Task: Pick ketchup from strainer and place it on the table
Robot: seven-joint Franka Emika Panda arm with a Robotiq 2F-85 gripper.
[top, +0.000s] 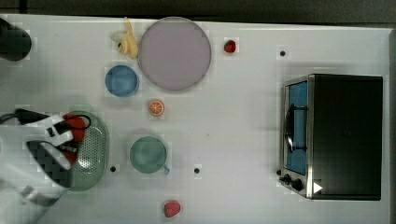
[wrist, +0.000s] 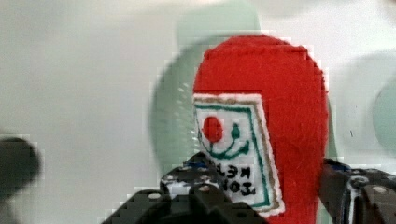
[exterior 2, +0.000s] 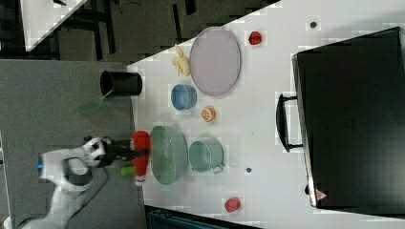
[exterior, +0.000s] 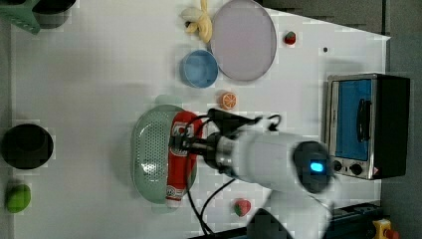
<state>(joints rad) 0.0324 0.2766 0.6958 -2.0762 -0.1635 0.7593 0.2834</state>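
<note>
The ketchup (wrist: pixel 280 116), a red soft bottle with a white-and-red label, sits between my gripper's (wrist: pixel 275 186) dark fingers (wrist: pixel 196 184), which are shut on its body. In the left view the ketchup (exterior: pixel 179 154) lies lengthwise over the right edge of the pale green strainer (exterior: pixel 152 154), white cap toward the left view's bottom, with the gripper (exterior: pixel 186 144) on its middle. The right view shows the ketchup (exterior 2: pixel 141 155) off the strainer's (exterior 2: pixel 168 155) rim, seemingly lifted. In the top view, the arm covers much of the strainer (top: pixel 91 151) and the ketchup (top: pixel 77 123). The white table (top: pixel 233 121) spreads around.
A teal cup (top: pixel 148 155) stands beside the strainer, with an orange slice (top: pixel 156 108), a blue bowl (top: pixel 122 80), a large grey plate (top: pixel 175 53) and a banana (top: pixel 128 42) further on. Strawberries (top: pixel 172 208) (top: pixel 229 46) lie apart. A toaster oven (top: pixel 336 135) fills the top view's right.
</note>
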